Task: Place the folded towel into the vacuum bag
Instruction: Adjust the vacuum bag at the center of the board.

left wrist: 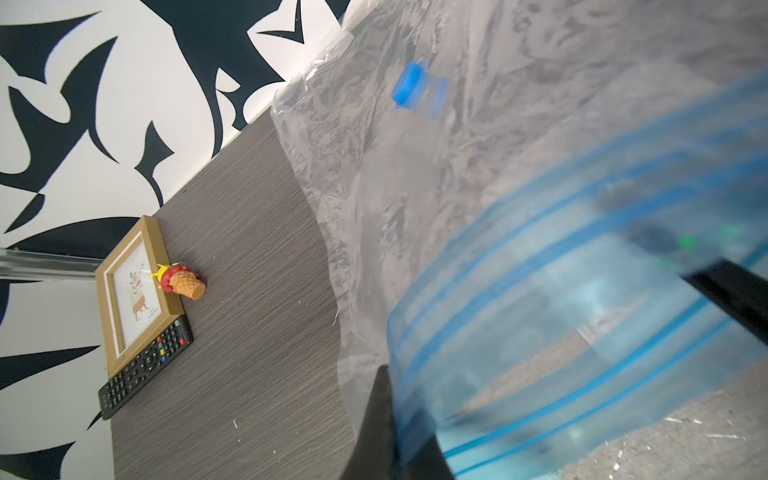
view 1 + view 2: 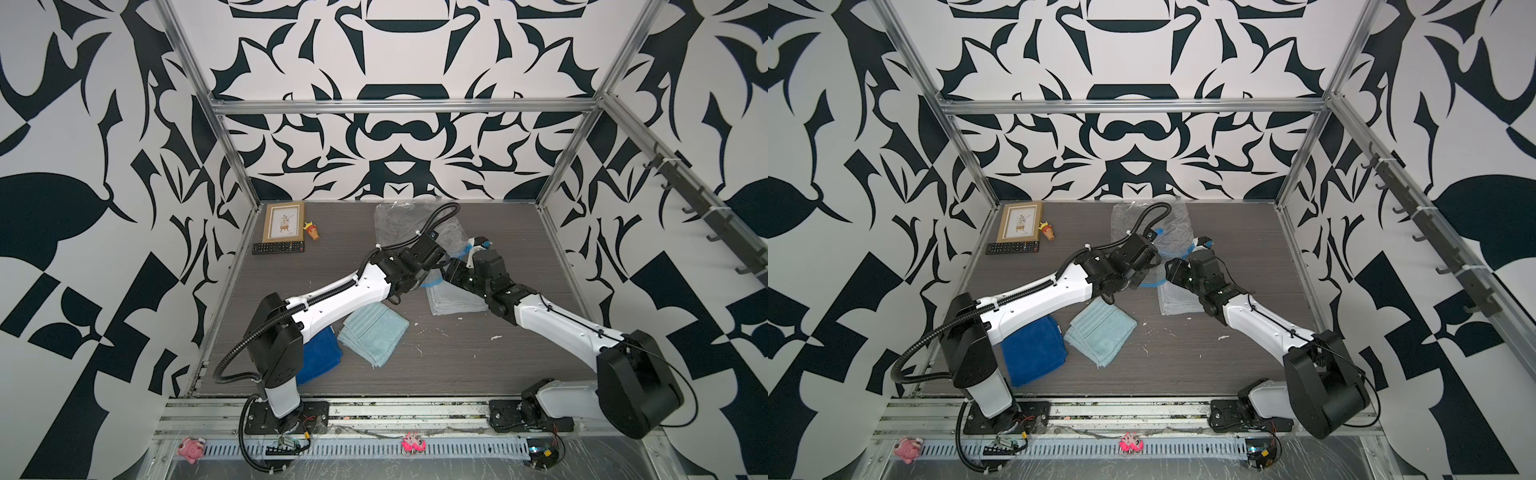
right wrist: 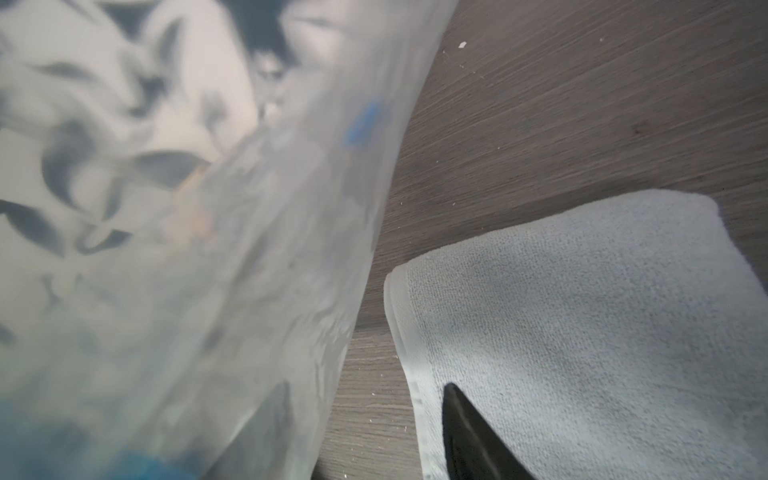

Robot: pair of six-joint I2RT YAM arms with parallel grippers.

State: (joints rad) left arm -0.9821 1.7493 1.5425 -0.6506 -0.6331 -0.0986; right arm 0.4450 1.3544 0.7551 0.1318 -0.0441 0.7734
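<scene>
My left gripper (image 2: 430, 276) is clamped on the bag's (image 1: 457, 166) blue zip edge (image 1: 561, 332), holding it up off the bench (image 3: 582, 104). My right gripper (image 3: 365, 395) stands apart, one finger (image 3: 469, 436) over the grey towel (image 3: 582, 311). The towel lies flat outside the bag, its folded edge just beside the hanging film.

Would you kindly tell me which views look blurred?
Right wrist view: the vacuum bag near the lens is smeared, the pale towel sharp; left wrist view: the blue zip strip is soft, the picture frame crisp; both top views are sharp.
</scene>
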